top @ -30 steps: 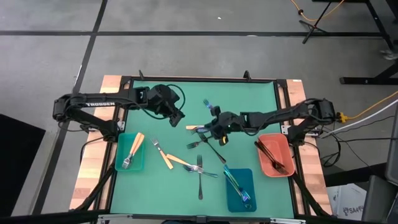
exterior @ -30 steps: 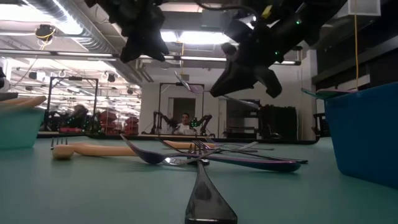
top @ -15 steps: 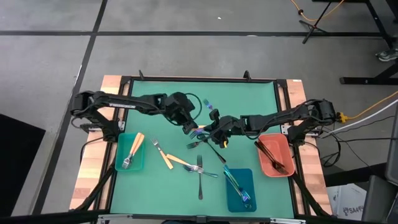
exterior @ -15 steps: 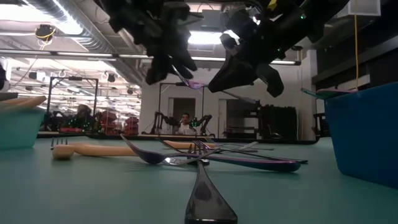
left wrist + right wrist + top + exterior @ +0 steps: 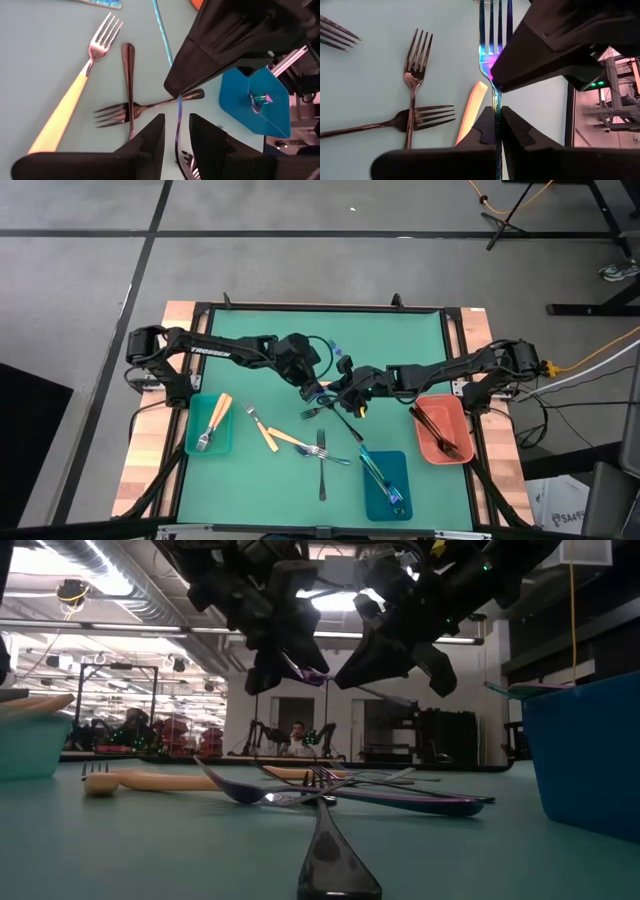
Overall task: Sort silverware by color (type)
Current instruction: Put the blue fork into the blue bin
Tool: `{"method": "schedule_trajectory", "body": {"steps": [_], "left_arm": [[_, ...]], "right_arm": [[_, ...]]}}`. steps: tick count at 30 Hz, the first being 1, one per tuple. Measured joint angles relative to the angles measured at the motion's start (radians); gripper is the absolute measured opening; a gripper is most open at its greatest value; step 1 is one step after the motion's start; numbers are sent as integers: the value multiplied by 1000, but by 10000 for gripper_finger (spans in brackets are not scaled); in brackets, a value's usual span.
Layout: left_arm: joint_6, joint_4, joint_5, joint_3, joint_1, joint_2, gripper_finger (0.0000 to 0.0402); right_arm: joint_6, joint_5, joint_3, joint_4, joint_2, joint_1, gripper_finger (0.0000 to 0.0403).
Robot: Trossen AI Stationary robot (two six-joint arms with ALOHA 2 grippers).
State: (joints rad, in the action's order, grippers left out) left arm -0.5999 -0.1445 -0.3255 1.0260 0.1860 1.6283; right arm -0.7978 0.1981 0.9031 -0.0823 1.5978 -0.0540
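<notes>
My right gripper (image 5: 349, 386) is shut on an iridescent blue-teal fork (image 5: 494, 30) held up over the middle of the table. My left gripper (image 5: 176, 122) has come in from the left. Its open fingers stand on either side of the fork near the neck, below the tines, with a gap on both sides. Other silverware lies loose on the green mat: an orange-handled fork (image 5: 263, 428), crossed dark forks (image 5: 321, 454) and more under the grippers (image 5: 335, 416). The teal tray (image 5: 196, 442) holds orange-handled pieces, the blue tray (image 5: 392, 465) iridescent ones, the salmon tray (image 5: 452, 408) dark ones. My right gripper pinches the fork's slim handle (image 5: 496, 102) between its two fingers, just below the neck. The fingers lie along the fork, and the tines stick out ahead of them. The fork is lifted clear of the table.
The three trays stand along the table's near side, left, middle right and far right. The loose forks cross one another right under both grippers. The far half of the mat (image 5: 380, 330) has free room.
My left gripper has swung down and toward the table's right, from just left of the middle of the mat up to the fork in my right gripper. Its fingers now stand around the fork. My right gripper and the fork have stayed where they were.
</notes>
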Motion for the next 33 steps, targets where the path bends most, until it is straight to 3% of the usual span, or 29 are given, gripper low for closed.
{"method": "schedule_trajectory", "body": {"steps": [26, 33], "left_arm": [[1, 9, 16, 0, 0, 0, 82], [1, 12, 24, 0, 0, 0, 42]], "right_arm": [[-49, -2, 0, -51, 0, 2, 1], [-49, 0, 0, -50, 0, 2, 1]]}}
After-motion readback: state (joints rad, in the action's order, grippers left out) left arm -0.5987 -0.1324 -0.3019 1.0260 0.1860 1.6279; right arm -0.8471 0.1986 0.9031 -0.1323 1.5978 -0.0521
